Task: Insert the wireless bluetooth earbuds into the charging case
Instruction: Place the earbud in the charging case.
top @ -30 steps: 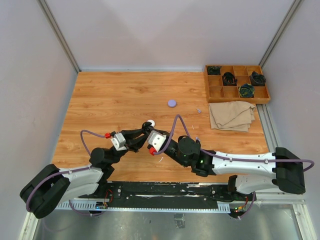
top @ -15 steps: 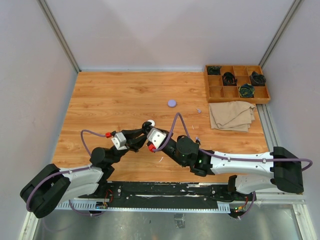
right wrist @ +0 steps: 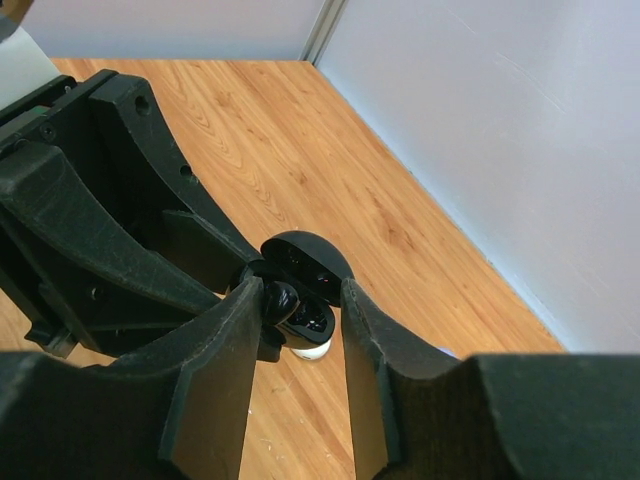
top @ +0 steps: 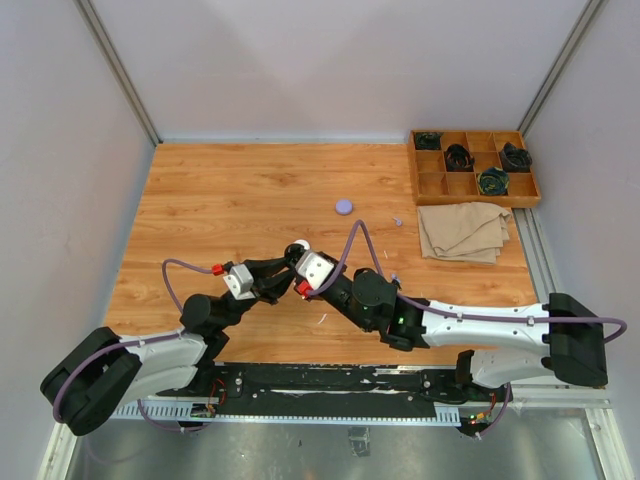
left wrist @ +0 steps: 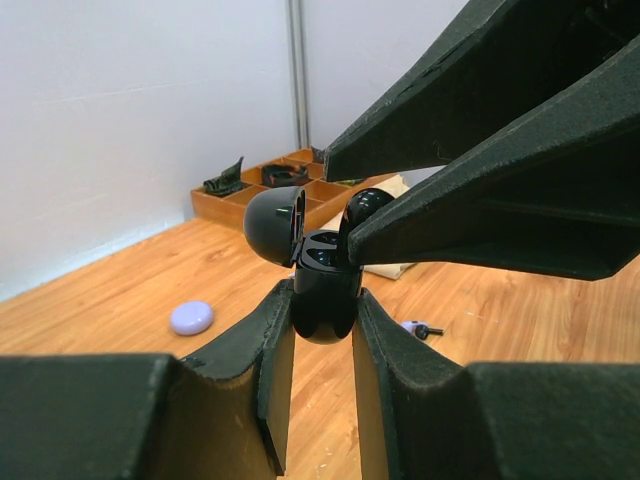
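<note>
Left claw [left wrist: 322, 335] around one black case [left wrist: 324, 295]

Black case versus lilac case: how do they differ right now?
The black case is held up, clamped in the left gripper; the lilac case lies free on the table. The black case's lid stands open; the lilac case looks shut. Both are small, rounded cases.
</note>
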Available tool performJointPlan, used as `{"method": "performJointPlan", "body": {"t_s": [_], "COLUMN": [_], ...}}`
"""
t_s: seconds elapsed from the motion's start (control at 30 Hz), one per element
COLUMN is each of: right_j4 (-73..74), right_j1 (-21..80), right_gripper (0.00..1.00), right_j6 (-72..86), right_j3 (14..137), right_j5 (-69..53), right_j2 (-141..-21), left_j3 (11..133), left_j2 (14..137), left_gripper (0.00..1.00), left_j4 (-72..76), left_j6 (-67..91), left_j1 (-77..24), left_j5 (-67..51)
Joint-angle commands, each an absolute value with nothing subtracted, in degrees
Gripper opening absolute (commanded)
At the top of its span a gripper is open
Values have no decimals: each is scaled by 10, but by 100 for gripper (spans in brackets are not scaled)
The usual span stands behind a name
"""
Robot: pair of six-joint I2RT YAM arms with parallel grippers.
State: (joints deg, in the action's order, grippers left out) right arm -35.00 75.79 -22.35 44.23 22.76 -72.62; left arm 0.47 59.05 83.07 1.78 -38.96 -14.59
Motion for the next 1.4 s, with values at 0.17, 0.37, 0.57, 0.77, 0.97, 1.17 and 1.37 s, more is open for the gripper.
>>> {"method": "performJointPlan", "body": {"t_s": [0.17, 0.37, 0.57, 0.77, 0.97, 1.17, 1.37], "right_j4": [-287, -239, -202, -160, -116, -102, -114], "right_j1": [745, 741, 730, 708, 648, 619, 614], "right_gripper": [43, 50, 54, 55, 55, 55, 55], "right_j6": [-165, -160, -153, -154, -130, -119, -119], "right_j3": [451, 470, 482, 487, 490, 492, 492], "right_j5": [196, 156, 120, 118, 113, 88, 72], "right_j2": [-695, -664, -627, -605, -603, -625, -637], "left_j3": [-35, -29, -26, -26, -27, -28, -28], "left_j2": [592, 602, 615, 617, 609, 607, 610], "left_gripper": [0, 0, 0, 0, 0, 0, 0], "left_j4": [870, 861, 866, 868, 868, 871, 879], "left_j6": [22, 25, 28, 29, 29, 28, 30], "left_j1": [-388, -387, -388, -388, -388, -388, -387], "left_j5": [-136, -135, -141, -144, -150, -162, -182]}}
